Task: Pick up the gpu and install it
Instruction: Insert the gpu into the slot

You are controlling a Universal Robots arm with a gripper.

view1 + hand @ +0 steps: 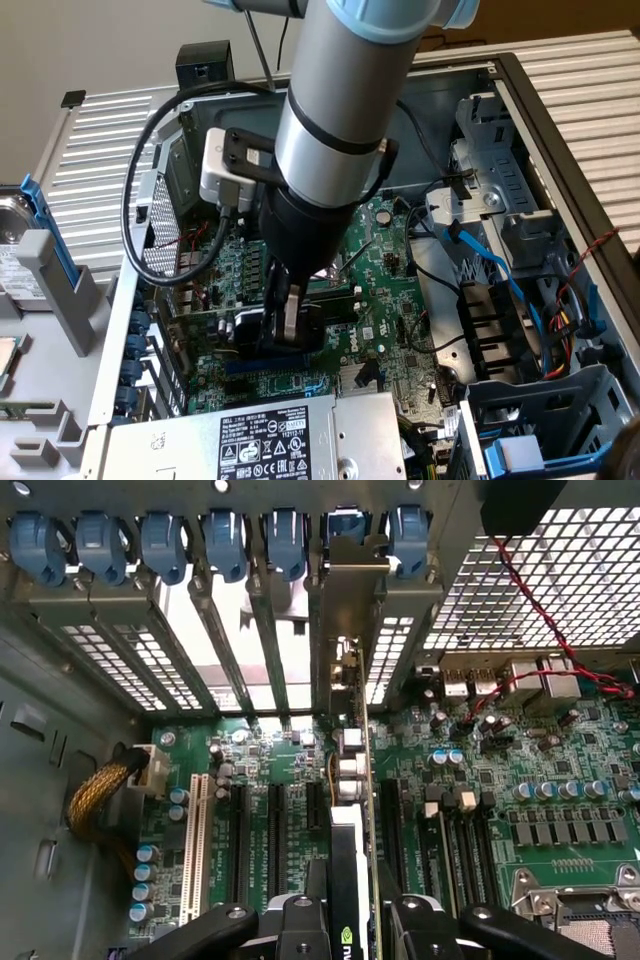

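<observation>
My gripper [288,322] reaches down into an open computer case over the large green motherboard [392,268]. It is shut on the gpu [318,322], a small card with a black cooler block. In the wrist view the gpu [354,800] stands on edge between my two black fingers [300,925], in line with the black expansion slots of the motherboard [520,770]. Its silver end bracket [356,590] rests against one of the rear slot openings. How deep the card's lower edge sits in a slot is hidden.
Blue retaining clips [225,540] line the rear slot openings. A white slot [195,845] and a braided cable [95,795] lie beside the card. Red wires [540,610] cross the rear ports. A power supply [260,445] and drive cage [500,200] border the board.
</observation>
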